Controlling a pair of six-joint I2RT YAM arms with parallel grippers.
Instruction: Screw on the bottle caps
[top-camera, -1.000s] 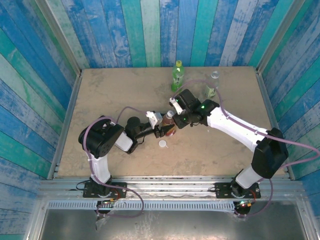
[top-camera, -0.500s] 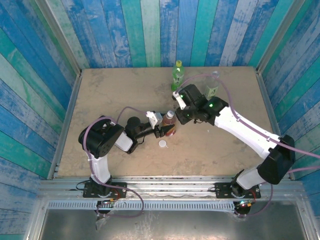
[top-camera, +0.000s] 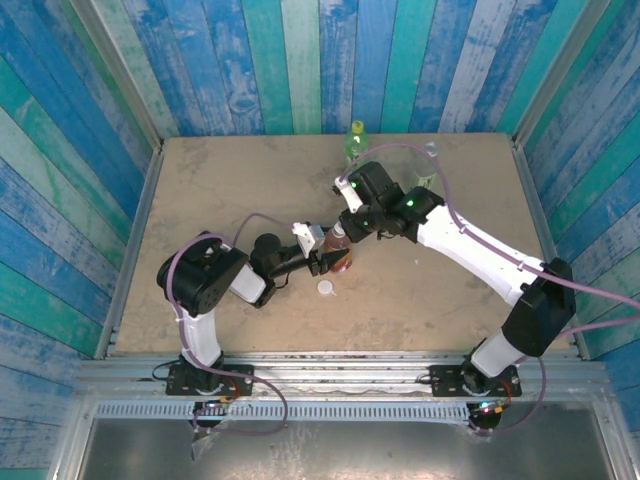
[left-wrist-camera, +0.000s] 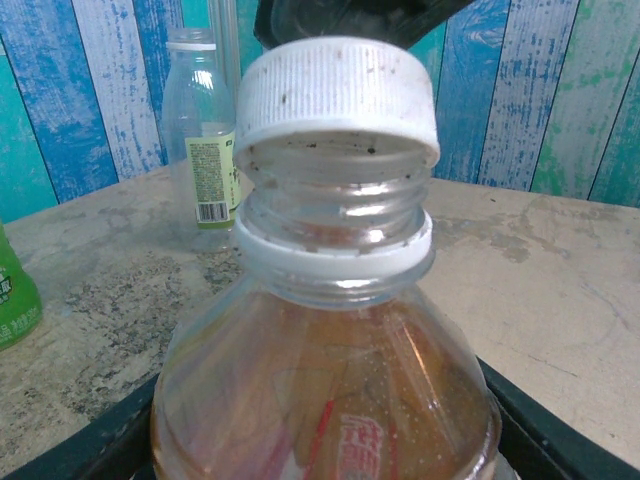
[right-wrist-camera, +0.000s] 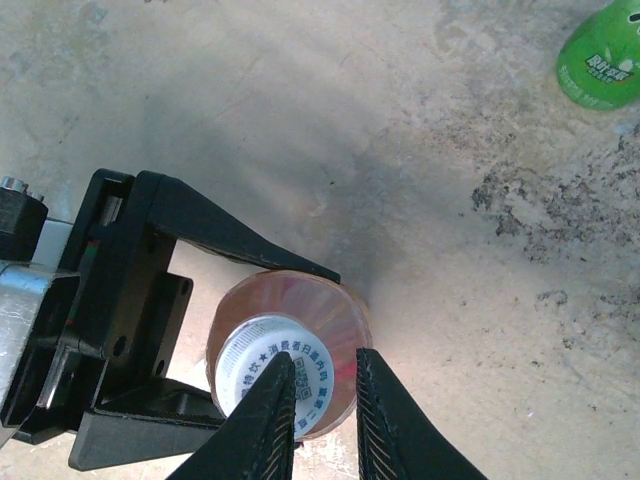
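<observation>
My left gripper (top-camera: 330, 262) is shut on the body of the amber bottle (top-camera: 340, 256) with the red label, holding it upright on the table. Its black fingers (right-wrist-camera: 250, 250) flank the bottle (right-wrist-camera: 335, 305). A white ribbed cap (left-wrist-camera: 335, 95) sits on the neck with bare threads showing beneath it. My right gripper (right-wrist-camera: 323, 357) hovers just above that cap (right-wrist-camera: 250, 365), jaws a narrow gap apart with nothing between them. A second white cap (top-camera: 326, 288) lies loose on the table near the bottle.
The green bottle (top-camera: 355, 140) stands at the back of the table. The clear bottle with the green label (top-camera: 428, 158) stands to its right, partly behind the right arm's cable. Blue plank walls surround the tan tabletop (top-camera: 220, 180).
My right gripper drew back from the bottle top, its wrist turned, and it came back over the cap. The left gripper and the amber bottle stayed put.
</observation>
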